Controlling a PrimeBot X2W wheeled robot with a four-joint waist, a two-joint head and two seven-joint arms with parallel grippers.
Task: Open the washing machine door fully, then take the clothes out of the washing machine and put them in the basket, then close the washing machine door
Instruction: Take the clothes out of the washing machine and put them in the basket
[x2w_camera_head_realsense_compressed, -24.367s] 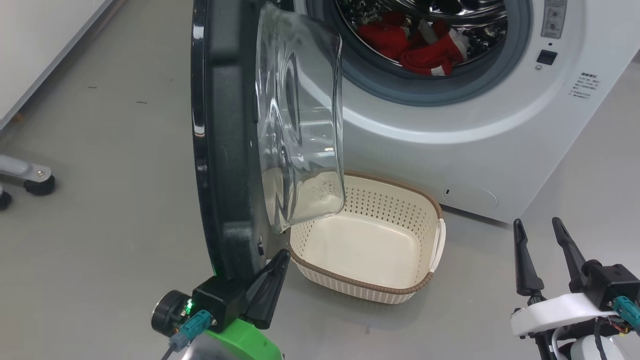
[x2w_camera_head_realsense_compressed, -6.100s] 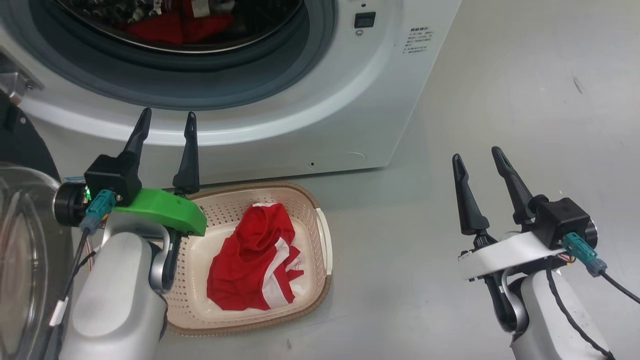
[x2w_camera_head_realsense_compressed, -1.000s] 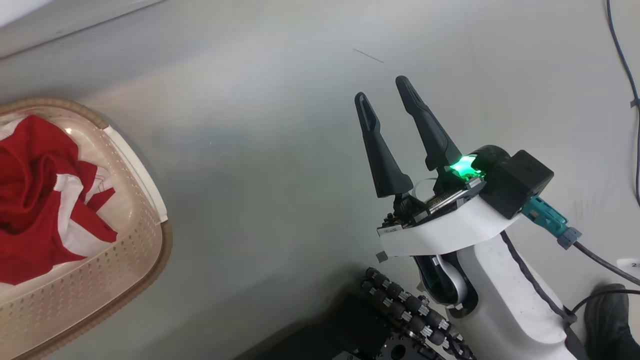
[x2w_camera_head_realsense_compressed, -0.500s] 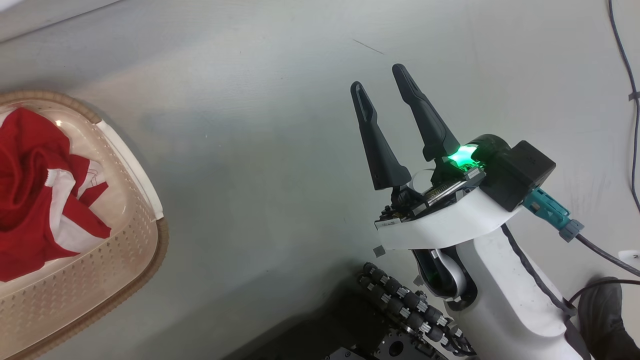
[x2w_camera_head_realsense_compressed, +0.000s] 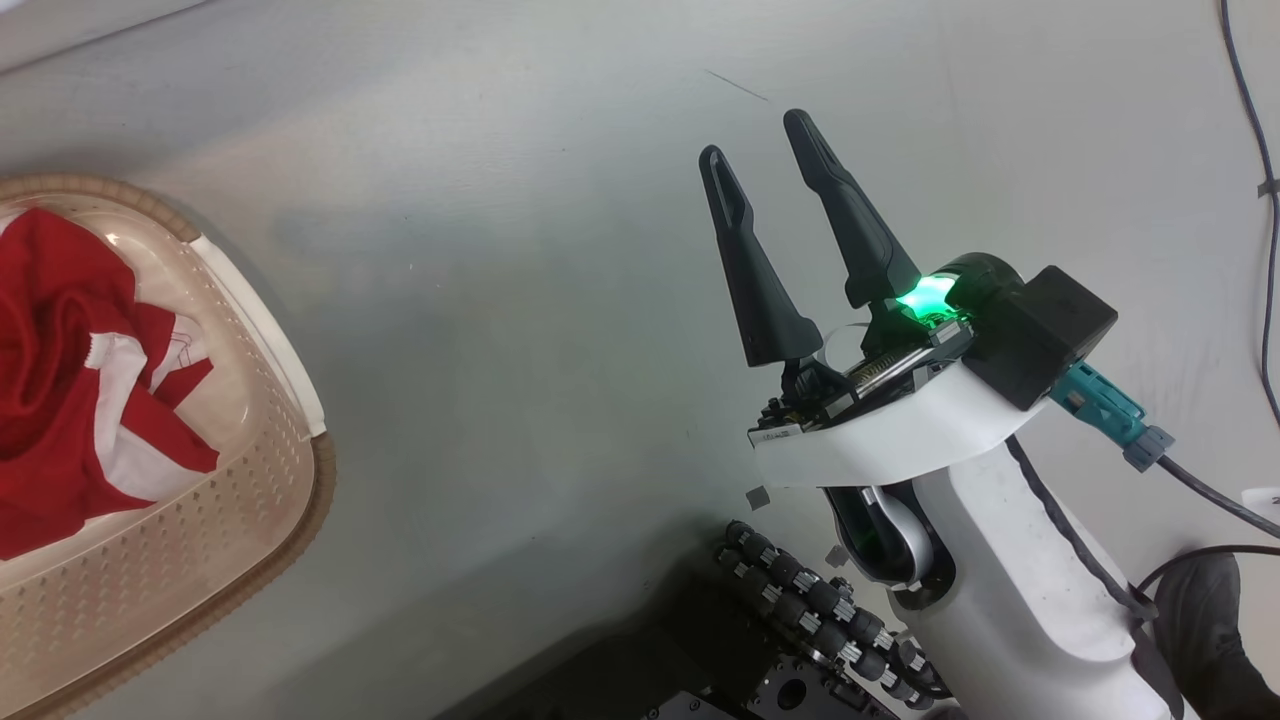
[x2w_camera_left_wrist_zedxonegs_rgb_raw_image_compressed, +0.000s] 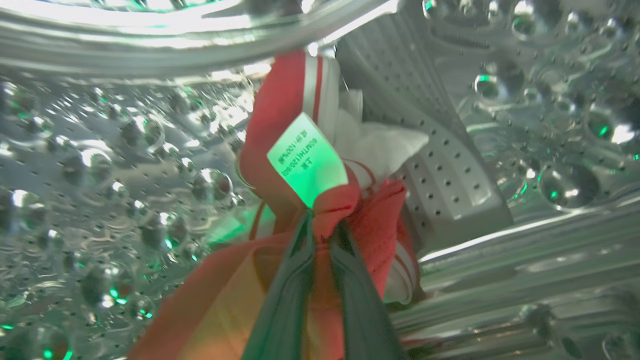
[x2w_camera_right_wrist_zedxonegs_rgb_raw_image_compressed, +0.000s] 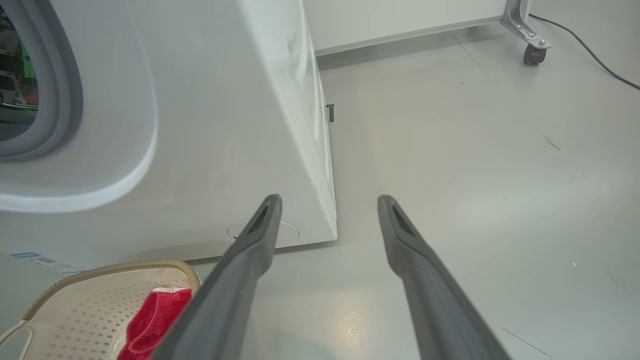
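The fold of the clothes (x2w_camera_left_wrist_zedxonegs_rgb_raw_image_compressed: 280, 110) pinched between the closed jaws of the left gripper (x2w_camera_left_wrist_zedxonegs_rgb_raw_image_compressed: 324, 222) is hidden by its blurred fingers (x2w_camera_left_wrist_zedxonegs_rgb_raw_image_compressed: 287, 300), and the fabric below them runs off the bottom edge. The print on the tag (x2w_camera_left_wrist_zedxonegs_rgb_raw_image_compressed: 306, 157) just beyond the fingertips is too small to read. Left of the jaws of the right gripper (x2w_camera_right_wrist_zedxonegs_rgb_raw_image_compressed: 328, 198), the basket (x2w_camera_right_wrist_zedxonegs_rgb_raw_image_compressed: 115, 266) is cut by the edge, one finger covers part of the red garment (x2w_camera_right_wrist_zedxonegs_rgb_raw_image_compressed: 155, 315) inside, and the washing machine (x2w_camera_right_wrist_zedxonegs_rgb_raw_image_compressed: 210, 125) drum opening is cropped.

I have the left gripper (x2w_camera_left_wrist_zedxonegs_rgb_raw_image_compressed: 324, 225) off the basket (x2w_camera_head_realsense_compressed: 200, 545) and inside the drum (x2w_camera_left_wrist_zedxonegs_rgb_raw_image_compressed: 100, 165) now, jaws closed on a second red garment (x2w_camera_left_wrist_zedxonegs_rgb_raw_image_compressed: 280, 115). The basket, empty at the start, holds the first garment (x2w_camera_head_realsense_compressed: 60, 350). My head view has swung right.
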